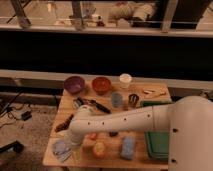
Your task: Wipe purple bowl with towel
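Purple bowl (74, 84): upright at 11 o'clock on the table (67, 103), beside the orange-red bowl (101, 85), not yet wiped.
Towel (61, 149): crumpled at 7 o'clock, well apart from the bowl.
Gripper (74, 144): hangs at the towel's 3 o'clock edge, fingers released, grasping nothing; judged placed for pickup.

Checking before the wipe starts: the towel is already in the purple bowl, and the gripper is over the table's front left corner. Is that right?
Not quite. The camera view shows the towel lying on the table at its front left corner, not in the purple bowl, which stands at the back edge. The gripper is over that front left corner, by the towel.
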Available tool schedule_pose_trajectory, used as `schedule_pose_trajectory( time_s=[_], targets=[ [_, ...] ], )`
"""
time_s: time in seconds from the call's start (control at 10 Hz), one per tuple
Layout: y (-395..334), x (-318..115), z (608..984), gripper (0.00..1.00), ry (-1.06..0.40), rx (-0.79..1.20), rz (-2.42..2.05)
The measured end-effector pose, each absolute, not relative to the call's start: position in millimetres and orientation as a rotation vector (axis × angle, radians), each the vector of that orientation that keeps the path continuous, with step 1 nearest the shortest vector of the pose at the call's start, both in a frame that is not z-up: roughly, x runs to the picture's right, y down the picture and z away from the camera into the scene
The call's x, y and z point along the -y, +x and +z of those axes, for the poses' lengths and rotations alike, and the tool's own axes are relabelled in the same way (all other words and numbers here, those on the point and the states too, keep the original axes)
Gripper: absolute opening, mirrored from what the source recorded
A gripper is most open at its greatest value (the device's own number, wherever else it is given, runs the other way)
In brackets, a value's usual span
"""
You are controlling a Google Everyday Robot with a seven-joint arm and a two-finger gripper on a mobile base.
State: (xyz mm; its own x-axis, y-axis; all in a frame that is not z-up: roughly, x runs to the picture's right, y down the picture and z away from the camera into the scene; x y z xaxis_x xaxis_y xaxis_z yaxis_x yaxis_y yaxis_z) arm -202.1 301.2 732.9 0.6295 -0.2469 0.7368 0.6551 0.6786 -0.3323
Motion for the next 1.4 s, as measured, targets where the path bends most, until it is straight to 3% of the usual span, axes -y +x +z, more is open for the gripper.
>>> schedule_pose_trajectory(
  time_s=[1.4],
  targets=[
    [-229.9,-307.3,761.0,0.98,-0.688,0.715,-0.592]
  ],
)
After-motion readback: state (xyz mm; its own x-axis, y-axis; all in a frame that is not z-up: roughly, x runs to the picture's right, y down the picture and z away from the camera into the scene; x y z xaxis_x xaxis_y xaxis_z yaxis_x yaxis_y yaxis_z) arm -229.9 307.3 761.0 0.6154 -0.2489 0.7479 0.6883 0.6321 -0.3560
